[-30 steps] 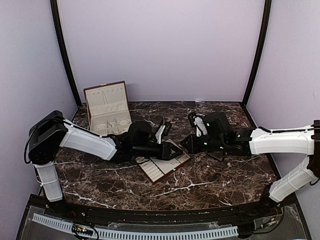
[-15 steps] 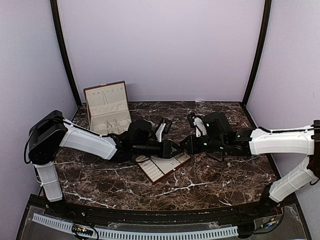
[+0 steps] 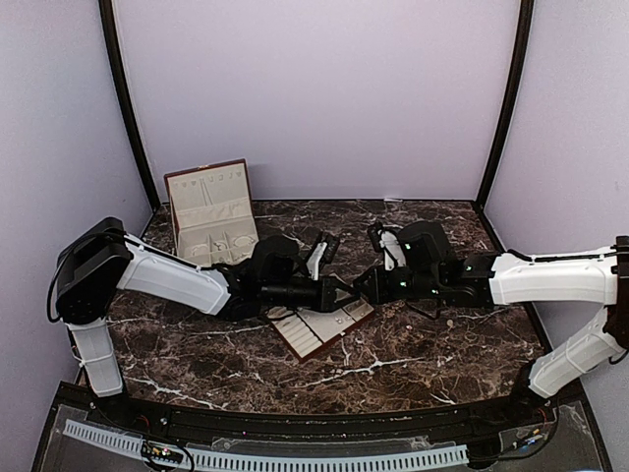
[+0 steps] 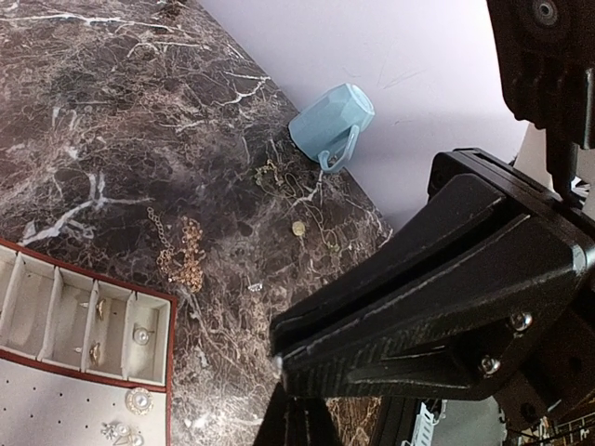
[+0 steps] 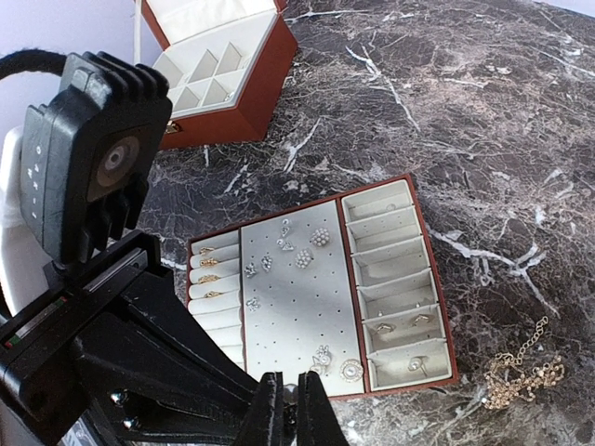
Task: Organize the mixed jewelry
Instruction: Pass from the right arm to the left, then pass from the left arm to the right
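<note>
Slotted tray (image 5: 297, 321) at worktop centre holding mixed jewelry (image 5: 304, 258), gold chain (image 5: 521, 376) loose beside it, open box (image 5: 242, 102) at its 10 o'clock, left end effector (image 3: 345, 292) and right end effector (image 3: 362, 285) clenched, tips nearly meeting above tray

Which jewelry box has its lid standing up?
The reddish-brown box at the back left: its cream-lined lid stands upright behind the compartments. The other one, the slotted tray, lies flat with no lid.
</note>
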Action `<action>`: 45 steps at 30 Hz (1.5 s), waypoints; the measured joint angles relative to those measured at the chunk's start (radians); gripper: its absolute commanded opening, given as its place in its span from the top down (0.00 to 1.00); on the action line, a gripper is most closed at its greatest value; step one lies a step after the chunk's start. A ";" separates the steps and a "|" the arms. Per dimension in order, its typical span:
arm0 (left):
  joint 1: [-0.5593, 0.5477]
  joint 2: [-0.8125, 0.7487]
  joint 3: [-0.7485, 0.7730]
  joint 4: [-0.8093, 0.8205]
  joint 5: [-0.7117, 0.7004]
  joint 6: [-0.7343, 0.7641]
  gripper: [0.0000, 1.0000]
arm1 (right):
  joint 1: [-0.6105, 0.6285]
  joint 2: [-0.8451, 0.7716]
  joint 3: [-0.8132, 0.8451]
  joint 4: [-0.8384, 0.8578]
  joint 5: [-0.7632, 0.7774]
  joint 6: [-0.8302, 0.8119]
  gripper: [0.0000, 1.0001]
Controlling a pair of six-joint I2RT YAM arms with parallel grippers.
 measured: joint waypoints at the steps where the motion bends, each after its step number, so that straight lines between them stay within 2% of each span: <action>1: 0.000 0.000 0.000 0.000 0.000 0.002 1.00 | 0.000 0.000 0.000 0.000 0.001 -0.001 0.97; 4: 0.000 0.000 0.000 0.000 0.000 0.008 1.00 | 0.000 0.000 0.000 0.000 0.002 0.000 0.91; 7: 0.000 0.000 0.000 -0.001 0.000 0.013 1.00 | 0.000 0.000 0.000 0.001 0.002 -0.001 0.72; 10: 0.000 0.000 0.000 -0.008 -0.003 0.023 1.00 | 0.002 -0.005 0.000 0.010 0.006 0.003 0.58; 13: 0.000 -0.001 -0.002 -0.008 -0.005 0.039 1.00 | 0.002 -0.031 0.000 0.010 0.009 0.012 0.49; 16: 0.001 -0.016 -0.027 -0.006 -0.003 0.056 1.00 | -0.005 -0.079 -0.016 0.036 0.000 0.020 0.45; 20: 0.006 -0.067 -0.079 -0.002 0.025 0.080 1.00 | -0.040 -0.148 -0.080 0.117 -0.075 0.038 0.45; 25: 0.040 -0.143 -0.146 0.051 0.150 0.119 1.00 | -0.109 -0.190 -0.179 0.248 -0.251 0.079 0.45; 34: 0.073 -0.184 -0.200 0.138 0.380 0.177 1.00 | -0.113 -0.134 -0.184 0.391 -0.542 0.138 0.56; 41: 0.073 -0.184 -0.200 0.146 0.452 0.213 1.00 | -0.073 -0.074 -0.127 0.337 -0.591 0.113 0.71; 45: 0.073 -0.184 -0.200 0.141 0.464 0.229 1.00 | -0.065 -0.070 -0.114 0.321 -0.599 0.103 0.76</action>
